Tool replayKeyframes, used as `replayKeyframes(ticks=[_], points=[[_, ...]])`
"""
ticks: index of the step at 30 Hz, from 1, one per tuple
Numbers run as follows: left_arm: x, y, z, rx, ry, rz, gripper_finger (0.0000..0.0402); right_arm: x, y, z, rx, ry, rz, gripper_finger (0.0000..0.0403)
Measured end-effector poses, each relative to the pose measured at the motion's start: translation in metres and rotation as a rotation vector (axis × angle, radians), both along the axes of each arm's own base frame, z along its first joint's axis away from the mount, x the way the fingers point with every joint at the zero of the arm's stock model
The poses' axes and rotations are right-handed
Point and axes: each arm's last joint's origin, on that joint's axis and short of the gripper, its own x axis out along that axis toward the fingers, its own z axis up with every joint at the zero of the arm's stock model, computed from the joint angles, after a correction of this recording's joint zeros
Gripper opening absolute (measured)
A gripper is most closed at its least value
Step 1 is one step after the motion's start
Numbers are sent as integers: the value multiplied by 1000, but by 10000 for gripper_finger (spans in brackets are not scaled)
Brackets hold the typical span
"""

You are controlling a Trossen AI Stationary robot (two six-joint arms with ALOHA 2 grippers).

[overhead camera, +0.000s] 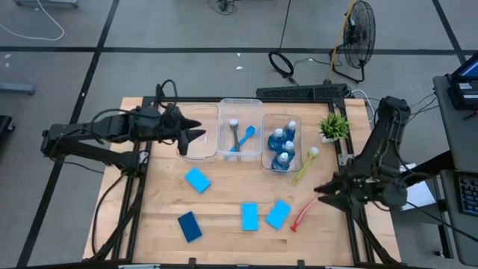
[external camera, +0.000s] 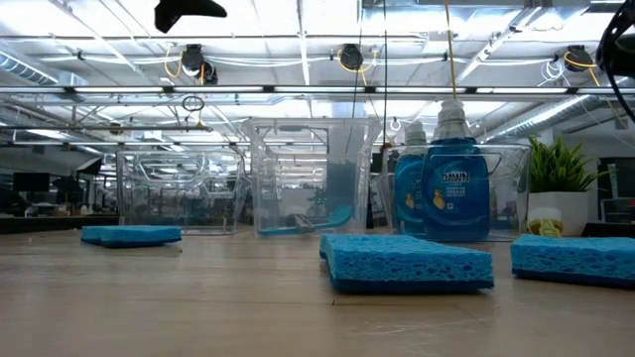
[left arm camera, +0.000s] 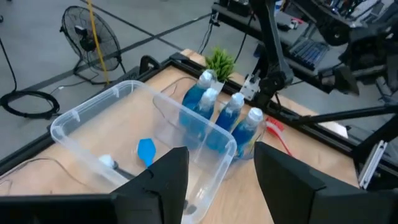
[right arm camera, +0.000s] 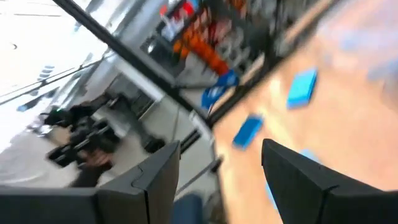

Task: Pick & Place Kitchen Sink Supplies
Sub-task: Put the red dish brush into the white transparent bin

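The left gripper (overhead camera: 200,134) hangs with jaws apart, empty, beside the bins (overhead camera: 240,127) at the far edge. The right gripper (overhead camera: 318,190), also open and empty, is near the right edge. Four bottles (overhead camera: 284,146) stand in one bin; four sponges (overhead camera: 249,217) lie on open wood.

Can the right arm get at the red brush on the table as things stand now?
Probably yes. The red brush lies bare on the table's right edge, nothing on it, and the right gripper, fingers open and empty, hangs just beside it. The yellow-green brush lies farther back, clear of the way.
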Motion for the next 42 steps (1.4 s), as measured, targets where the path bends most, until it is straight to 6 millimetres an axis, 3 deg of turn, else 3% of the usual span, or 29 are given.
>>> replayKeyframes(ticks=[6, 11, 18, 26, 29, 35, 38, 42], points=[[6, 0, -7, -3, 40, 0, 187, -1, 3, -18, 295, 212, 147, 212], [13, 1, -12, -8, 74, 1, 186, -2, 5, -20, 409, 264, 179, 212], [17, 0, -17, -46, 93, 3, 187, 1, 4, -19, 398, 252, 161, 212], [17, -1, -17, -50, 96, -1, 186, 17, 1, -8, 178, 122, 178, 212], [17, -2, -17, -56, 89, 2, 187, 22, -1, 1, 140, 122, 215, 212], [17, -2, -17, -69, 86, 7, 187, 22, -11, 40, 24, 213, 222, 212], [17, -2, -17, -69, 86, 7, 186, 19, -19, 59, -26, 337, 216, 212], [17, -2, -17, -69, 86, 7, 186, 14, -27, 70, -42, 593, 212, 212]])
